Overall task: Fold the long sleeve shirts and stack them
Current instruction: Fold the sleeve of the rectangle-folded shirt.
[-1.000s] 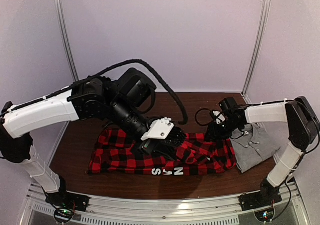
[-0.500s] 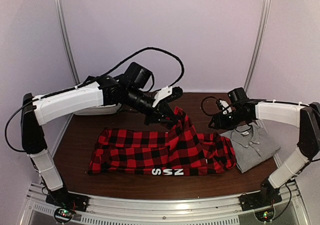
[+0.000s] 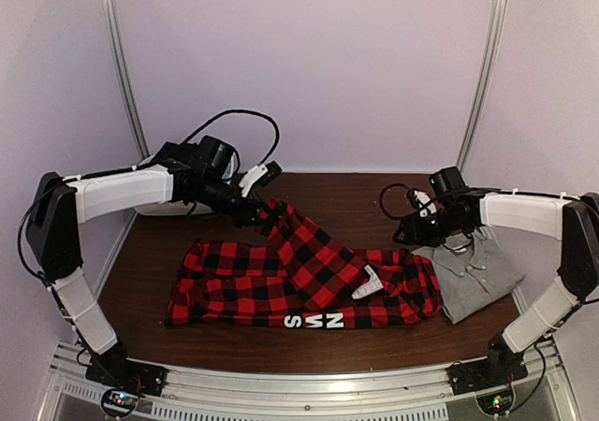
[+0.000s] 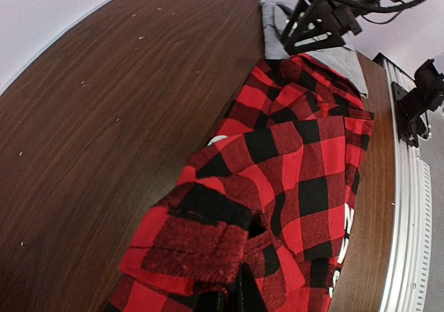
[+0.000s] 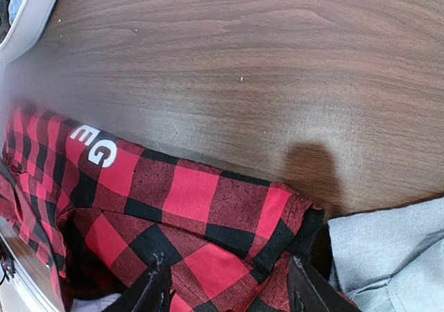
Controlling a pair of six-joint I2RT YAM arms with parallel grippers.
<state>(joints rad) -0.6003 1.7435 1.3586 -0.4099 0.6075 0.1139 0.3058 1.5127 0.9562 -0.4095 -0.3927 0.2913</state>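
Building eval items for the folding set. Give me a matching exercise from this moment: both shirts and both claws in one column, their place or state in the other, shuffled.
Things:
1. check flannel shirt
2. grey shirt
3. left claw
4. right claw

Place or state:
A. open, over the flannel's right end
B. lying at the right side of the table
C. shut on a raised part of the flannel
D. spread across the table's middle

Pairs: 1-D, 2-B, 3-C, 4-A
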